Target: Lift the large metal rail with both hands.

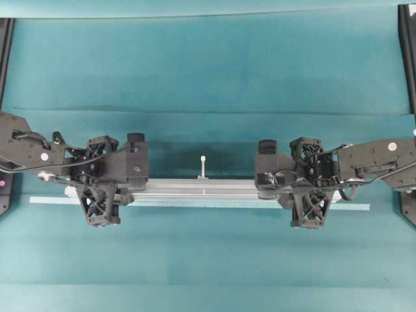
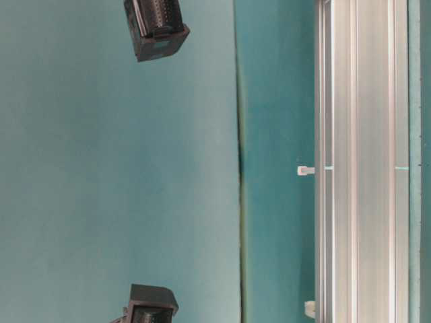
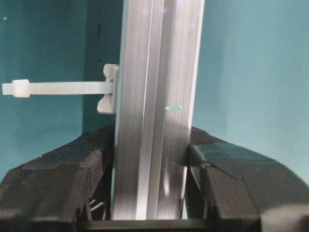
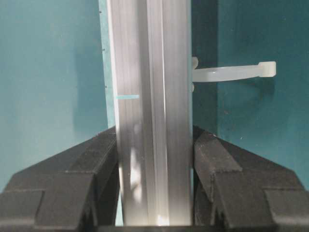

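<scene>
The large metal rail (image 1: 201,188) is a long silver grooved bar lying left to right across the teal table. A white peg (image 1: 203,166) stands on its far edge near the middle. My left gripper (image 1: 130,185) is shut on the rail towards its left end. My right gripper (image 1: 270,185) is shut on it towards the right end. In the left wrist view the black fingers (image 3: 91,169) press both sides of the rail (image 3: 154,72), and a white peg (image 3: 58,88) juts out to the left. In the right wrist view my right gripper (image 4: 154,150) clamps the rail (image 4: 149,58) the same way.
A thin flat pale-teal strip (image 1: 354,207) lies just in front of the rail and sticks out past both grippers. A dark shadow falls on the cloth behind the rail. Black frame posts (image 1: 408,52) stand at the table's side edges. The table-level view shows the rail (image 2: 363,168) close up.
</scene>
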{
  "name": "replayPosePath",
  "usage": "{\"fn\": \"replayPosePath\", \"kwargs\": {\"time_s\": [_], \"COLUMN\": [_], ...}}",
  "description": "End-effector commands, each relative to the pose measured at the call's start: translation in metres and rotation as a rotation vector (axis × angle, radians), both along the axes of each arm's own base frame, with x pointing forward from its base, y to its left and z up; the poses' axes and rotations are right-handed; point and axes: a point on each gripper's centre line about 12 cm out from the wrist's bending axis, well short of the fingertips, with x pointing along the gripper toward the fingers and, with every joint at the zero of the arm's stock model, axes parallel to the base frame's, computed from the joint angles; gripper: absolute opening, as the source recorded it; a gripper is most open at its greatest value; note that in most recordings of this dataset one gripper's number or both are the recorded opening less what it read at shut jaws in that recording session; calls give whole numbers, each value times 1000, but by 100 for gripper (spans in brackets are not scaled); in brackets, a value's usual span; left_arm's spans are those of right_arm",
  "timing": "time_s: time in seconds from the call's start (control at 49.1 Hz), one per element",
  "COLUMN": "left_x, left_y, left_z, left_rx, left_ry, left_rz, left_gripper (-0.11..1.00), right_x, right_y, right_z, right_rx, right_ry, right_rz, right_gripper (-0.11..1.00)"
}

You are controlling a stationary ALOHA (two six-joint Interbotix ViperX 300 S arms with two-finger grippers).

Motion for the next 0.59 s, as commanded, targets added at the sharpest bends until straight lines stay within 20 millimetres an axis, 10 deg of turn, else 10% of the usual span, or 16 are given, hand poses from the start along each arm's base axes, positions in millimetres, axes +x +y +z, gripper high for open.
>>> {"fn": "replayPosePath", "kwargs": {"time_s": [0.0, 0.366, 0.57], "left_x": [2, -1, -1], "left_y": [4, 7, 7], "left_z": [-1, -2, -3], "left_rx": [-5, -5, -2], "left_ry": [-5, 6, 3], "left_rz": [23, 31, 24], "left_gripper": [36, 38, 91], "right_x": [-10, -9, -9], "right_y": [-1, -1, -3], "right_z": [-9, -9, -8], "right_rx": [5, 16, 38], "right_ry": [46, 35, 33], "right_rz": [-25, -48, -85], "right_gripper": [39, 39, 50]}}
